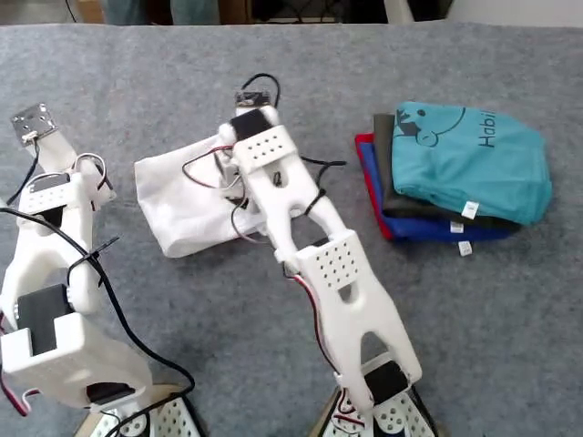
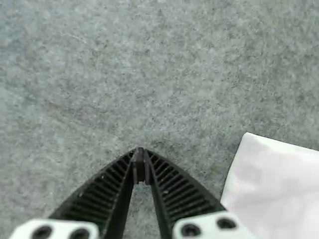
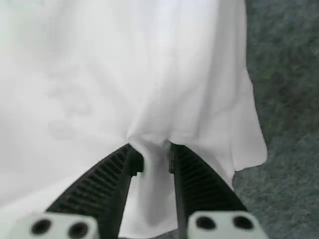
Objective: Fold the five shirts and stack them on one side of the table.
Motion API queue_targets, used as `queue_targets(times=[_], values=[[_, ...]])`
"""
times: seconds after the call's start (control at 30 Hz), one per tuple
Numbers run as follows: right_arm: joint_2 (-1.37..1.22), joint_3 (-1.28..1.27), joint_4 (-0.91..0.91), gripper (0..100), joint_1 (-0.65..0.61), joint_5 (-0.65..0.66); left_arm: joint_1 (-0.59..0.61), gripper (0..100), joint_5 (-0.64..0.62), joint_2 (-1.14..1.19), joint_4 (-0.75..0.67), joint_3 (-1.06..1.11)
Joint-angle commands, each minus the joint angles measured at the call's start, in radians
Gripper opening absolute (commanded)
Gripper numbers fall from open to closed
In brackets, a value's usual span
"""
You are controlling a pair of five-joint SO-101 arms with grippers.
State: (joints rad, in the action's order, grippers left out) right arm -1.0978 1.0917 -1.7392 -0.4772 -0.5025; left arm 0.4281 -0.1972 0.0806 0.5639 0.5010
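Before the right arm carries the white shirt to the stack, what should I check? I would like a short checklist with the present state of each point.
1. The right gripper has cloth of the white shirt between its fingers: ok.
2. The white shirt is fully folded: cannot tell, the arm hides part of it.
3. The left gripper is off the shirt, shut over the table beside the shirt's edge: ok.
4. The stack holds four shirts, with the teal shirt on top, lying flat: ok.

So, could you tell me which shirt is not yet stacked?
The white shirt, pinched by the right gripper; the other four lie in the stack topped by the teal shirt.
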Motion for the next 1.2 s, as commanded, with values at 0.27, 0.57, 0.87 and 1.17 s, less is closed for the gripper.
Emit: queue_targets(times=[0.27,0.57,0.87,1.17], values=[[-0.001,0.194,-0.026,13.9,0.008,0.112,0.004,3,0.012,-0.009,0.008,-0.047],[0.097,0.254,-0.028,37.0,0.018,0.147,0.004,3,0.012,-0.009,0.008,-0.045],[0.255,0.107,-0.026,8.7,0.009,0.083,0.007,3,0.012,-0.009,0.008,-0.045],[0.251,-0.108,-0.021,43.9,0.003,0.043,0.008,3,0.012,-0.009,0.008,-0.045]])
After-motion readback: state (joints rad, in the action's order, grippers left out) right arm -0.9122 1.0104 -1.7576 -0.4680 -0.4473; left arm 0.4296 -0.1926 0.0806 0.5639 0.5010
